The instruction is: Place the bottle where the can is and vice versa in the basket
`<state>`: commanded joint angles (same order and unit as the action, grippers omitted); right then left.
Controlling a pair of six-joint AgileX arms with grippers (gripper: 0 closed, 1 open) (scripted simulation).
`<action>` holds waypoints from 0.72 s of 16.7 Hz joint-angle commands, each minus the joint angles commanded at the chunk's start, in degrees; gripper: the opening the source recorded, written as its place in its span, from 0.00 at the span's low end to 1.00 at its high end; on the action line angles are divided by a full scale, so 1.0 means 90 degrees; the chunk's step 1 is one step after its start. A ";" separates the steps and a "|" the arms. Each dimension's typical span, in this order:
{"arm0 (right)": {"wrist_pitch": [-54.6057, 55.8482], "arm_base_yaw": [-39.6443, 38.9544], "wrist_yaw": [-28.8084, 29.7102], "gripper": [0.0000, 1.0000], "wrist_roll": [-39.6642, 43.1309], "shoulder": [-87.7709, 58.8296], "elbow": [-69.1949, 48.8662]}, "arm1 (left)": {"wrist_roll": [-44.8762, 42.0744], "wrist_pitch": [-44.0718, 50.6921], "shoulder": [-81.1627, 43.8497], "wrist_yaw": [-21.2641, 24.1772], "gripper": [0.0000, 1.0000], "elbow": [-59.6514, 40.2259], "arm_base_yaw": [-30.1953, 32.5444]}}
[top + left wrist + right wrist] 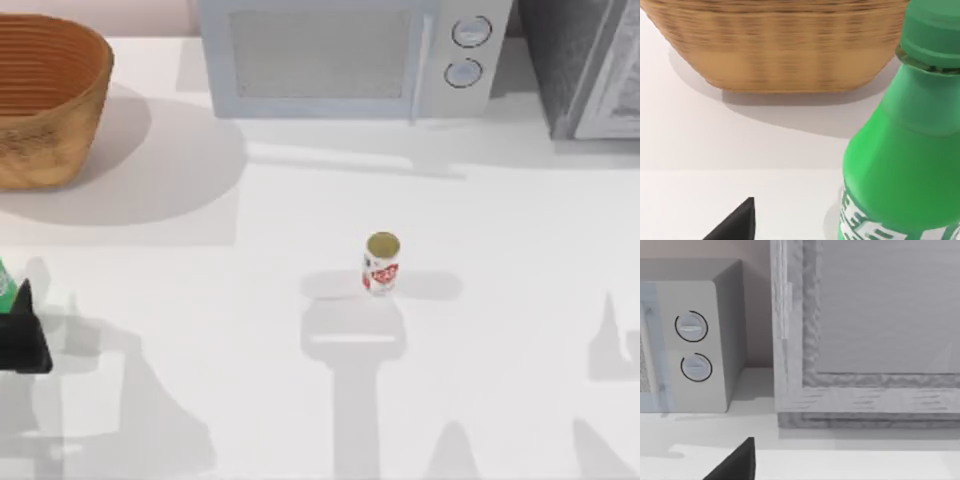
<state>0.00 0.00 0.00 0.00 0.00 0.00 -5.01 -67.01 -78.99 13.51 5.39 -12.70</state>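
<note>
Table (500, 200): white, carries everything I can see. I go down by size from here.

Microwave (345, 55): pale, at the back centre of the table, two round dials on its right panel. The right wrist view also catches it (690, 345).

Grey framed cabinet (590, 65): back right corner, just beside the microwave. Seen close in the right wrist view (870, 330).

Basket (45, 95): woven, orange-brown, at the back left, partly cut by the left edge of the top view. Nothing visible inside the part I can see. The left wrist view looks at its wall (785, 45) across a stretch of bare table.

My left gripper (22, 335): dark, at the far left edge, front half of the table, well apart from the basket. One dark fingertip (737, 222) shows in its wrist view. I cannot tell whether the pincer is wide, narrow or closed on anything.

Bottle (5, 282): green, only a sliver at the left edge, right at my left gripper. It is large and close in the left wrist view (905, 150), cap towards the basket, outside the basket.

Can (381, 263): white with red markings, tan top, upright near the table's middle, outside the basket, well apart from the bottle.

My right arm: only a dark fingertip (737, 462) in its wrist view, facing the cabinet and microwave; its pincer state I cannot tell.
</note>
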 joint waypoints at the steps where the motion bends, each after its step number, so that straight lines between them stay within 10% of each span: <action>1: 0.0000 0.0000 0.0000 1.00 0.0000 0.0000 0.0000 | -0.0006 -0.0111 -0.0136 0.0029 1.00 0.0013 -0.0019; 12: 0.0000 0.0000 0.0000 1.00 0.0000 0.0000 0.0000 | 0.0031 -0.0534 -0.1057 -0.0075 1.00 -0.0467 0.0110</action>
<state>0.00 0.00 0.00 0.00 0.00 0.00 -4.73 -71.82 -88.51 12.84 1.18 -11.71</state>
